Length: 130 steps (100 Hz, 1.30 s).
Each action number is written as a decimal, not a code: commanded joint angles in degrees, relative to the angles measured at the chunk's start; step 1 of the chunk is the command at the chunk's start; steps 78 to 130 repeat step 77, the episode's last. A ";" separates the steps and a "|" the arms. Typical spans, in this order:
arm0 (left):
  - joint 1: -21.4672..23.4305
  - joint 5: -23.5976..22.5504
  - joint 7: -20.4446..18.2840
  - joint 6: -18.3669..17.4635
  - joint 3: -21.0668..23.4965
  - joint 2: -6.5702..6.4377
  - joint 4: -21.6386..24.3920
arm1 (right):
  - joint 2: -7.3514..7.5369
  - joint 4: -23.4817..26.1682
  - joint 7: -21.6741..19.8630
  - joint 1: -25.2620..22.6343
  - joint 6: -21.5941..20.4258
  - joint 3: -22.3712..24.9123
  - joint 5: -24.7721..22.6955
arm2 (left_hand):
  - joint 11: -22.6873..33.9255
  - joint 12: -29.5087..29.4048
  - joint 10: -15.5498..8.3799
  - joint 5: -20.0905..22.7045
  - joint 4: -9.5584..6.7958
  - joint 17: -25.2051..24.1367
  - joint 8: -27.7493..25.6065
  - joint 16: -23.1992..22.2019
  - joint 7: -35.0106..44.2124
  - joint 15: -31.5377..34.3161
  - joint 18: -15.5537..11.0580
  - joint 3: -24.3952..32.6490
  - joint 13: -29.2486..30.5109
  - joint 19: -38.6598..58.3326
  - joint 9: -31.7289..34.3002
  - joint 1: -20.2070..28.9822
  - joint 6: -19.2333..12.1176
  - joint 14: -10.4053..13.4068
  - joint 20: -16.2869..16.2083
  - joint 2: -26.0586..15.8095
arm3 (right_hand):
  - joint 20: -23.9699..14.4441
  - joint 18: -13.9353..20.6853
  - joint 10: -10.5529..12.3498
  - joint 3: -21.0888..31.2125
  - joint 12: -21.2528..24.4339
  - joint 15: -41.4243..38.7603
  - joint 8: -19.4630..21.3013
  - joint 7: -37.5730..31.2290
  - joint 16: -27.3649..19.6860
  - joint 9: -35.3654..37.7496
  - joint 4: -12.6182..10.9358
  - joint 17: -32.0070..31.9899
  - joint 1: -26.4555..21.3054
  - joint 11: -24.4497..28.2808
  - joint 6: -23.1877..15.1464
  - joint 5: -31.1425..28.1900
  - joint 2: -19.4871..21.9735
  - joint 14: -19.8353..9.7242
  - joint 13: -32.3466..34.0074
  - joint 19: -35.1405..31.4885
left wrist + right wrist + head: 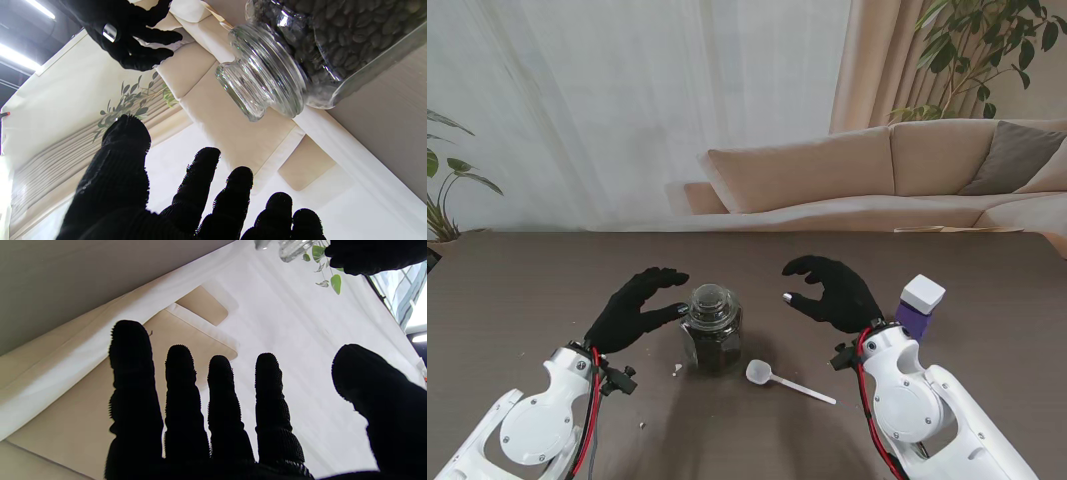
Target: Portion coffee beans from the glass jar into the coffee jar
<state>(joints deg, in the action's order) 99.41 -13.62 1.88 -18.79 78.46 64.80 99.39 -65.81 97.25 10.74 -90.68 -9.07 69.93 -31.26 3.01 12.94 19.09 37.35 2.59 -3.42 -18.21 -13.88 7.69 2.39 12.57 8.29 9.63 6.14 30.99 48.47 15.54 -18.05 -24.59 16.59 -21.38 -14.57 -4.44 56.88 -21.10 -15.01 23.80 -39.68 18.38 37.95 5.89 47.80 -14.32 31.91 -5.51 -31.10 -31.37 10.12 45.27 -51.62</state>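
The lidded glass jar [713, 327] of coffee beans stands mid-table between both gloved hands, probably so either can steady it. The left hand [635, 310] curls beside it, holding nothing; the right hand [835, 292] hangs half open and empty. A white scoop [785, 381] lies nearby on the dark wood-grain table [527, 280]; a beige sofa [877, 180] sits beyond.

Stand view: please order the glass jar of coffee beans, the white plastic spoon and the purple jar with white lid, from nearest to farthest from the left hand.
From the left hand:
1. Glass jar of coffee beans, just to its right.
2. White plastic spoon, right of the jar, nearer to me.
3. Purple jar with white lid, far right.
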 commanded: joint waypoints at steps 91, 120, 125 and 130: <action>-0.85 0.85 -0.75 -0.87 -1.47 0.21 -1.10 | -0.48 -1.32 2.15 -2.25 0.06 1.95 1.85 | -0.17 0.33 -0.95 -0.58 -1.43 -1.14 0.50 -0.27 -0.50 -0.60 -0.78 -1.82 0.06 -1.25 -0.22 1.41 -1.43 -0.64 -0.69 -2.22 | 1.98 1.92 1.20 -0.70 -0.37 1.59 0.81 2.24 -0.81 0.46 0.54 -29.11 -1.21 -1.56 -1.25 -3.39 -1.29 -0.65 -2.24 2.36; -0.85 0.85 -0.75 -0.87 -1.47 0.21 -1.10 | -0.48 -1.32 2.15 -2.25 0.06 1.95 1.85 | -0.17 0.33 -0.95 -0.58 -1.43 -1.14 0.50 -0.27 -0.50 -0.60 -0.78 -1.82 0.06 -1.25 -0.22 1.41 -1.43 -0.64 -0.69 -2.22 | 1.98 1.92 1.20 -0.70 -0.37 1.59 0.81 2.24 -0.81 0.46 0.54 -29.11 -1.21 -1.56 -1.25 -3.39 -1.29 -0.65 -2.24 2.36; -0.85 0.85 -0.75 -0.87 -1.47 0.21 -1.10 | -0.48 -1.32 2.15 -2.25 0.06 1.95 1.85 | -0.17 0.33 -0.95 -0.58 -1.43 -1.14 0.50 -0.27 -0.50 -0.60 -0.78 -1.82 0.06 -1.25 -0.22 1.41 -1.43 -0.64 -0.69 -2.22 | 1.98 1.92 1.20 -0.70 -0.37 1.59 0.81 2.24 -0.81 0.46 0.54 -29.11 -1.21 -1.56 -1.25 -3.39 -1.29 -0.65 -2.24 2.36; -0.85 0.85 -0.75 -0.87 -1.47 0.21 -1.10 | -0.48 -1.32 2.15 -2.25 0.06 1.95 1.85 | -0.17 0.33 -0.95 -0.58 -1.43 -1.14 0.50 -0.27 -0.50 -0.60 -0.78 -1.82 0.06 -1.25 -0.22 1.41 -1.43 -0.64 -0.69 -2.22 | 1.98 1.92 1.20 -0.70 -0.37 1.59 0.81 2.24 -0.81 0.46 0.54 -29.11 -1.21 -1.56 -1.25 -3.39 -1.29 -0.65 -2.24 2.36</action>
